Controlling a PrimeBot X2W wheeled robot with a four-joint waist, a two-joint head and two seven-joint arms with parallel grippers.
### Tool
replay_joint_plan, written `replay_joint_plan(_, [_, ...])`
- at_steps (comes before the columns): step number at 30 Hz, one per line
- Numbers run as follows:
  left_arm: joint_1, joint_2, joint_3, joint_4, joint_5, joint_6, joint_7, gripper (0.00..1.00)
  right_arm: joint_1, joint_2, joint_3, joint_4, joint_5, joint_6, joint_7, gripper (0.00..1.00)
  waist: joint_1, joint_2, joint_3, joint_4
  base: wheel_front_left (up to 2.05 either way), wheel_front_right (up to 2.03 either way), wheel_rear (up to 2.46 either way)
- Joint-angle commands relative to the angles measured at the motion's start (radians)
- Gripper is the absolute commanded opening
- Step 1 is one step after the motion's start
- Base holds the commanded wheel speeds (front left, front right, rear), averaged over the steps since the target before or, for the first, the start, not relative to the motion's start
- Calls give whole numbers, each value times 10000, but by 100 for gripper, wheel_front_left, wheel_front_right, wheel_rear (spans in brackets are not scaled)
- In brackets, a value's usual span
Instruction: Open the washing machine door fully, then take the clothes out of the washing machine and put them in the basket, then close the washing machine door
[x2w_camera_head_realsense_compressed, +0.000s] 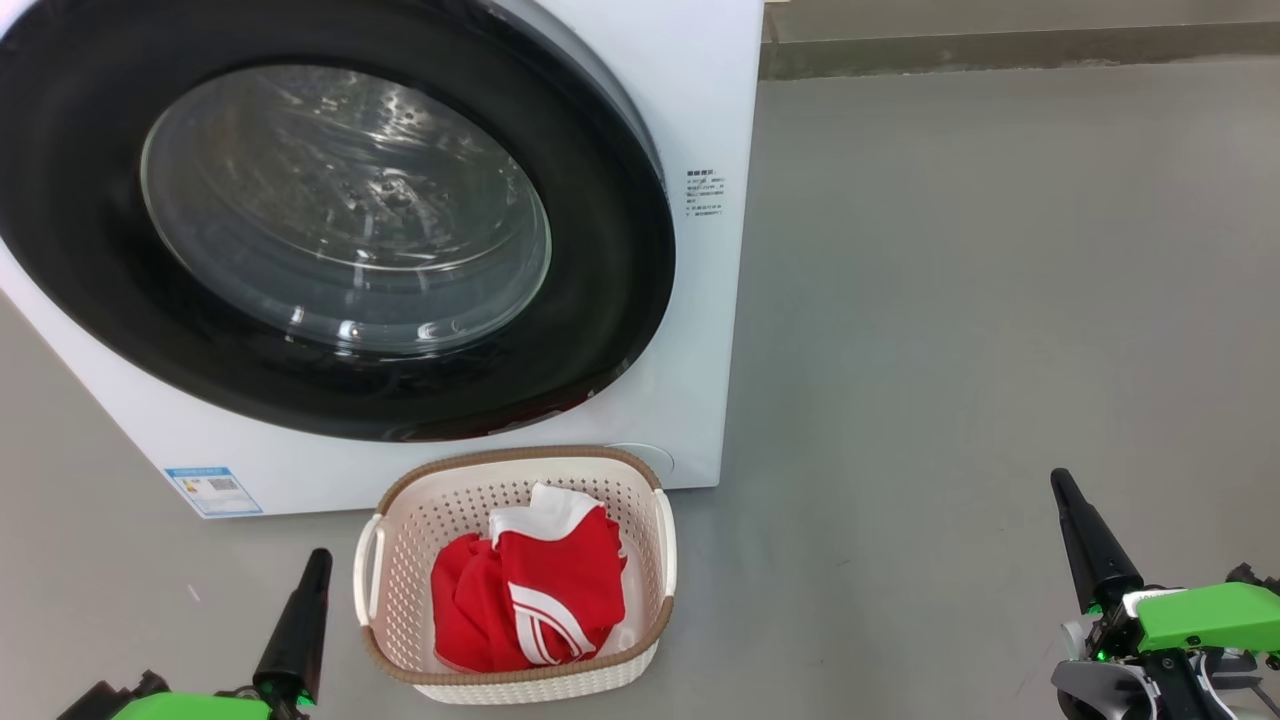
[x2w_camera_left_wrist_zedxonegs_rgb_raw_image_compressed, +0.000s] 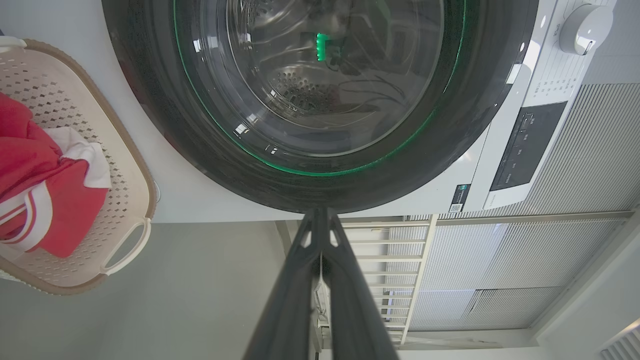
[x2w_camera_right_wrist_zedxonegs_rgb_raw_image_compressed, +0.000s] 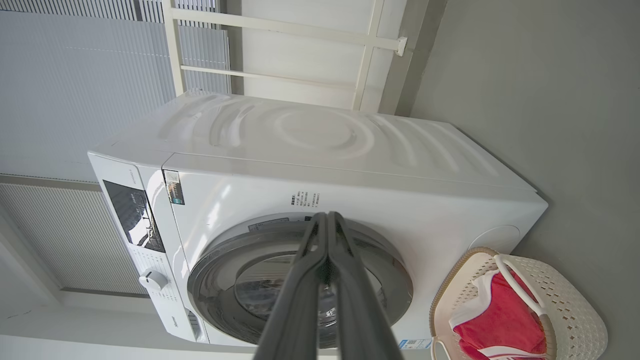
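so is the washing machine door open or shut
Shut. The washing machine door sits flush against the washing machine front in the head and right wrist views, no gap showing.

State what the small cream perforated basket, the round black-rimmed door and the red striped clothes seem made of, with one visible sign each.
Cream basket: probably moulded plastic, matt; even rows of holes, smooth handles.
Round door: glossy black rim, likely plastic, around clear glass showing sharp reflections.
Red clothes: soft fabric, perhaps synthetic jersey; it lies crumpled in folds.
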Motion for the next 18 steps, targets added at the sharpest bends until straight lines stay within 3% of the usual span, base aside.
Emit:
replay_joint_plan(1, [-392, 106, 358, -210, -68, -71, 36, 0, -459, -123, 166, -293, 60, 6, 59, 0, 0, 0, 0, 0, 0, 0, 0])
replay_joint_plan(18, [-392, 106, 356, -210, -69, -71, 35, 0, -461, -103, 136, -291, 36, 6, 82, 0, 0, 0, 0, 0, 0, 0, 0])
